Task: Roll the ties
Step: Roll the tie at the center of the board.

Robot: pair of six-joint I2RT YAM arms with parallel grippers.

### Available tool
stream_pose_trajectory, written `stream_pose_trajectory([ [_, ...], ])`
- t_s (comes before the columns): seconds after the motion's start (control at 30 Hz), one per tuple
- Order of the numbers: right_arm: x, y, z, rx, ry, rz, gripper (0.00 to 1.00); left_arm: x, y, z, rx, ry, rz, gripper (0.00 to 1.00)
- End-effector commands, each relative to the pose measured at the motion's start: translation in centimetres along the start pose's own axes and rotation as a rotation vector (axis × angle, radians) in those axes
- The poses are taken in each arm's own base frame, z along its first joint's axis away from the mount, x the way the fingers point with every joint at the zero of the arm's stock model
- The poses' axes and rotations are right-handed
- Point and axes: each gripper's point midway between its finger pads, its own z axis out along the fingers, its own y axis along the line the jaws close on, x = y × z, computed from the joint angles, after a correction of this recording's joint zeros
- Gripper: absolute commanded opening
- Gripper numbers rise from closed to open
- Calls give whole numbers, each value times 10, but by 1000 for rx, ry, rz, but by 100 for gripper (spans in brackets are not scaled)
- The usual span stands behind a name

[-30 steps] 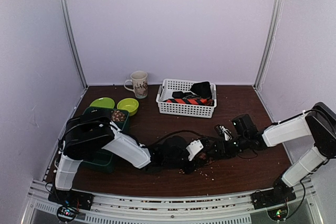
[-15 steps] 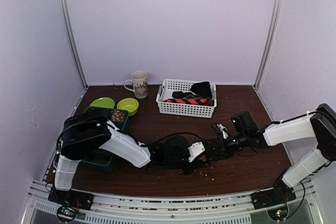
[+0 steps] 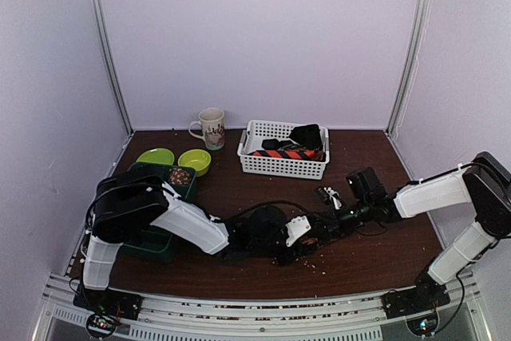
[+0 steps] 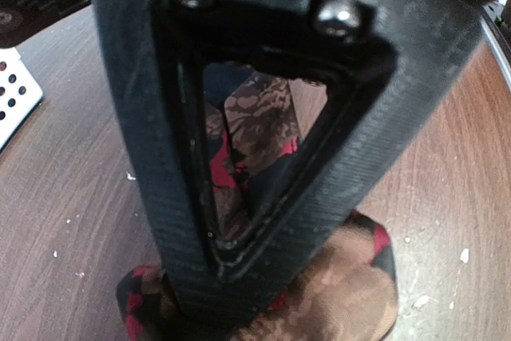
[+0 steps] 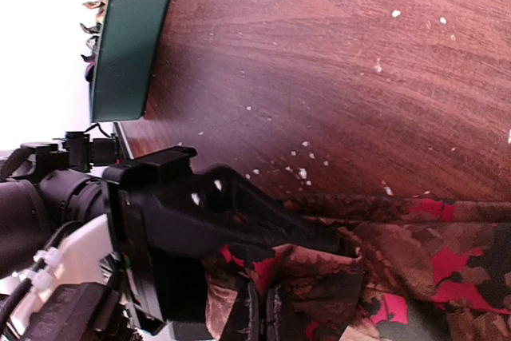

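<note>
Left arm [image 3: 190, 227] and right arm [image 3: 431, 192] reaching low inward, wrists close, right fingers [image 5: 250, 317] pressed together

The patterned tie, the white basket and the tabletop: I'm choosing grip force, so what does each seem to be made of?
The tie looks like thin woven cloth, faintly glossy: it creases and bunches softly. The basket looks like rigid matte white plastic, judging by its moulded lattice walls. The table looks like dark wood or wood-look laminate, smooth, with visible grain.

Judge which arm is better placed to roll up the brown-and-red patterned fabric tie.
Left, probably: the left gripper sits on the bunched end of the brown-and-red patterned fabric tie, ready to turn it. The right gripper is shut beside it.
</note>
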Motion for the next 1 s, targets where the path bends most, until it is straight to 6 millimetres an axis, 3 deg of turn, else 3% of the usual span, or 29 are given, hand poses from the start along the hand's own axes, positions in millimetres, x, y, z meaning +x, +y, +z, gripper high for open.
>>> stream_pose_trajectory([
  [0.0,15,-37,5,136,33,27,0,48,-8,-10,35,150,13,50],
  [0.07,14,-43,5,158,29,24,0,32,-6,-19,27,87,16,60],
  [0.23,15,-59,3,215,19,29,0,-8,-2,-39,8,-58,14,71],
  [0.37,16,-71,-1,256,5,33,0,-19,-5,-44,23,-136,-50,78],
  [0.5,19,-79,-3,286,-10,34,0,-13,-6,-32,34,-147,-128,78],
  [0.8,26,-93,1,310,-28,82,0,-26,10,-3,-31,-200,-336,77],
  [0.97,27,-93,2,298,-36,98,0,-34,17,9,-62,-217,-349,67],
])
